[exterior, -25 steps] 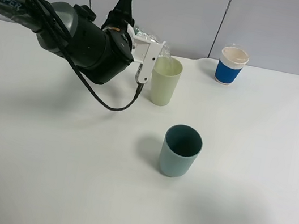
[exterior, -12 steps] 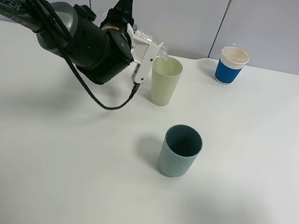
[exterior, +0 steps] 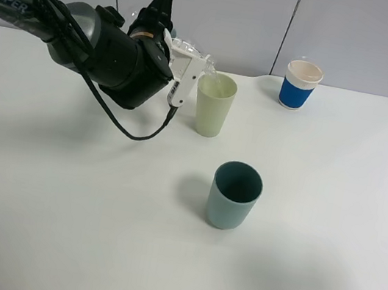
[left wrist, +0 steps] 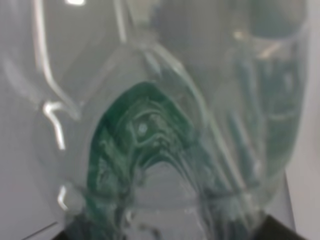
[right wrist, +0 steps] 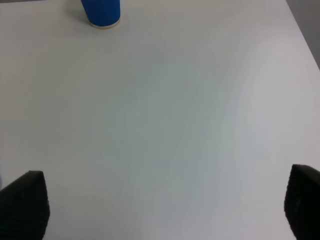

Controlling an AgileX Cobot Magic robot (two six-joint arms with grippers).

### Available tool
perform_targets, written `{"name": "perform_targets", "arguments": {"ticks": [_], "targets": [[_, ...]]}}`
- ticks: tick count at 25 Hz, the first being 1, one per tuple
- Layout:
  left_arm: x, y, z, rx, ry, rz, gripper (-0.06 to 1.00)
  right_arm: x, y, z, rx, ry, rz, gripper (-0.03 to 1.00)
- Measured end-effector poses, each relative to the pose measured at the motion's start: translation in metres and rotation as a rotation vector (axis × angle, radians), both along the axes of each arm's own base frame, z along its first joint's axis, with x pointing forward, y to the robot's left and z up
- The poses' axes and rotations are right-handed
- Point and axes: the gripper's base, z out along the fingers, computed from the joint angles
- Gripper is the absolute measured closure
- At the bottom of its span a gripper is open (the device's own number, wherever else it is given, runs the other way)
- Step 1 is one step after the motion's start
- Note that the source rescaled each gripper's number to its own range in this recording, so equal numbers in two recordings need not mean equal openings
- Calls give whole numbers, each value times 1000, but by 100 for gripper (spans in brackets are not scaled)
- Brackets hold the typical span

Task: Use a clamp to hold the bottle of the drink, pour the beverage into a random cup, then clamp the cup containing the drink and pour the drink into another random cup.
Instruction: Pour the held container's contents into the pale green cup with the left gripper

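My left gripper [exterior: 184, 60] is shut on the clear bottle [exterior: 196, 50]. It holds the bottle tipped on its side, neck at the rim of the tall pale yellow-green cup [exterior: 214, 106]. The left wrist view is filled by the bottle [left wrist: 165, 125] and its green label [left wrist: 142, 132]. I cannot make out the beverage in any view. The teal cup [exterior: 234, 196] stands upright nearer the front, apart from the arm. My right gripper [right wrist: 162, 210] shows only in its wrist view, open over bare table with nothing between its fingers [right wrist: 22, 205].
A white cup with a blue band [exterior: 301, 85] [right wrist: 101, 12] stands at the back right. The white table [exterior: 331, 213] ends at a grey wall behind. The left arm's black cable [exterior: 136, 135] hangs down close to the tabletop left of the pale cup.
The left gripper and the bottle have shifted slightly to the left, so the neck sits a little further back from the pale cup's rim. The cups have not moved.
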Motion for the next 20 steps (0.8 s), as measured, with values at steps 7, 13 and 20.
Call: {"name": "perform_targets", "arguments": {"ticks": [7,13,20], "targets": [[1,-2,3,28,-25,-25,94,0,0,0,0,0,0,14],[2,-3,5,44,-41,-44,94,0,0,0,0,0,0,14],[2,-5,7,68,-68,-63,94,0,0,0,0,0,0,14]]}}
